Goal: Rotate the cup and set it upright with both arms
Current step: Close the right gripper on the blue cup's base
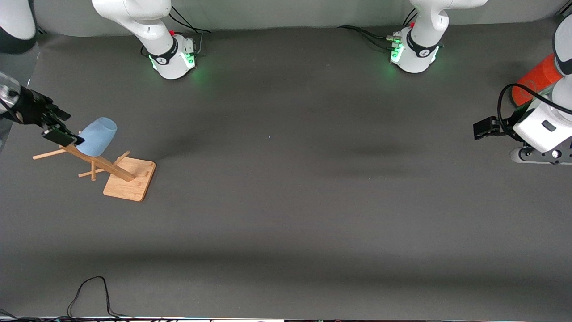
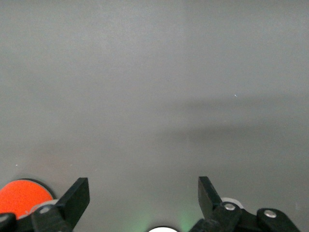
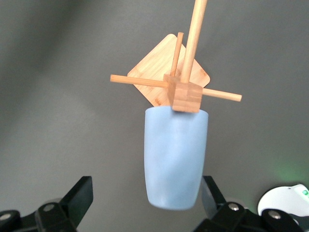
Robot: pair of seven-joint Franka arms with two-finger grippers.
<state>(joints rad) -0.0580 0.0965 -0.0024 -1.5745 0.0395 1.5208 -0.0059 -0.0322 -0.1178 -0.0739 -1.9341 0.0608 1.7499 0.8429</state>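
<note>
The pale-blue cup (image 1: 99,136) hangs tilted, mouth down, on a peg of a wooden rack (image 1: 129,179) at the right arm's end of the table. My right gripper (image 1: 66,127) is beside the cup's closed end and stands open. In the right wrist view the cup (image 3: 176,157) reaches in between the open fingers, close to one fingertip (image 3: 208,187), with the rack (image 3: 186,94) just past it. Over bare table at the left arm's end, my left gripper (image 1: 481,129) waits, and it (image 2: 143,186) is open with nothing between its fingers.
An orange can (image 1: 534,78) stands beside the left arm's wrist and shows as an orange can (image 2: 24,193) at the edge of the left wrist view. The rack's square base (image 3: 166,67) lies flat on the grey table. A black cable (image 1: 89,293) loops at the table's near edge.
</note>
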